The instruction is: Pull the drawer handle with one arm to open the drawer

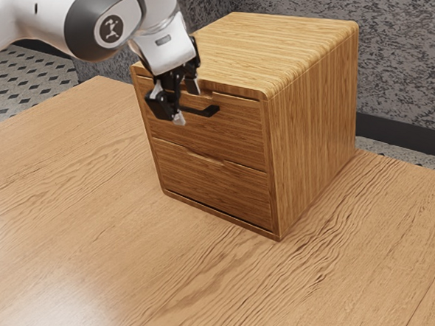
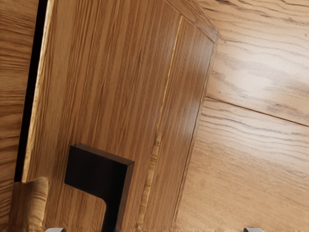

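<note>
Wood-grain table [image 1: 88, 221], grey speckled wall [image 1: 416, 49] behind it, and a strip of patterned floor [image 1: 23, 77] at the exterior view's left. On the table stood a wooden cabinet [image 1: 309, 117] with two drawers stacked in its front.

The top drawer [image 1: 234, 131] carried the black handle [image 1: 202, 112]. The lower drawer [image 1: 216, 181] sat just beneath it. Your arm [image 1: 79, 10] came in from the exterior view's upper left. It put your gripper [image 1: 167, 107] right at the top drawer's front, over the end of the handle nearer the exterior view's left.

The jaws were spread wide. In the wrist view one fingertip [image 2: 54, 229] showed at one side and the other far across from it. The handle [image 2: 99, 174] lay between them, closer to the first. You had it straddled, not pinched from both sides.

The wrist view looked onto the drawer front [image 2: 96, 87], with the table [image 2: 260, 145] beyond the cabinet's corner. A thin dark slit [image 2: 31, 87] ran along one edge of that front. In the exterior view the top drawer's face looked roughly level with the lower one's. I couldn't tell whether it was cracked open at all.
</note>
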Available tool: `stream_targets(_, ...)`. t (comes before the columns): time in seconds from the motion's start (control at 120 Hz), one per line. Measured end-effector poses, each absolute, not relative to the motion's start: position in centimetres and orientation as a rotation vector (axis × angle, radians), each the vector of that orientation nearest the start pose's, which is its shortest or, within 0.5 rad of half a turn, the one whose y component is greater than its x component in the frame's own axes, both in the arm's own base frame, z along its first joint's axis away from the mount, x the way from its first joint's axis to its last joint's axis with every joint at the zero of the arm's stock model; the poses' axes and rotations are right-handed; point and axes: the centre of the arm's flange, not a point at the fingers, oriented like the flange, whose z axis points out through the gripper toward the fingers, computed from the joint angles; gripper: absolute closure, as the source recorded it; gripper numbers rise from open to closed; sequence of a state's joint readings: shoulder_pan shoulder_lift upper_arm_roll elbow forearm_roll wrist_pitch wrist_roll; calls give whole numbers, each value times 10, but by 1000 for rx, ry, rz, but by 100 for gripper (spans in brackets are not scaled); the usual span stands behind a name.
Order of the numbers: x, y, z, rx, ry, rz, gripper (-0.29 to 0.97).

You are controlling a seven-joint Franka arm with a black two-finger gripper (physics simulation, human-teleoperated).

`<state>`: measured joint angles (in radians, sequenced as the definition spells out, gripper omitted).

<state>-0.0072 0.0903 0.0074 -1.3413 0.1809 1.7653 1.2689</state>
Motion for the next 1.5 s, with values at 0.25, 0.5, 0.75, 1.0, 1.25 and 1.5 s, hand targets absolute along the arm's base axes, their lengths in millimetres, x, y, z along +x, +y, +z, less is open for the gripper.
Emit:
stream_targets(0.25, 600, 16, 696, -2250, 1665, -209, 23)
stream_targets(0.5, 606, 18, 680, -2266, 1675, -180, 23)
stream_targets(0.75, 599, 18, 672, -2270, 1681, -168, 20)
stream_targets(1.0, 575, 28, 678, -2276, 1658, -181, 23)
stream_targets(1.25, 566, 32, 668, -2281, 1656, -179, 20)
stream_targets(1.5, 547, 45, 668, -2293, 1627, -194, 23)
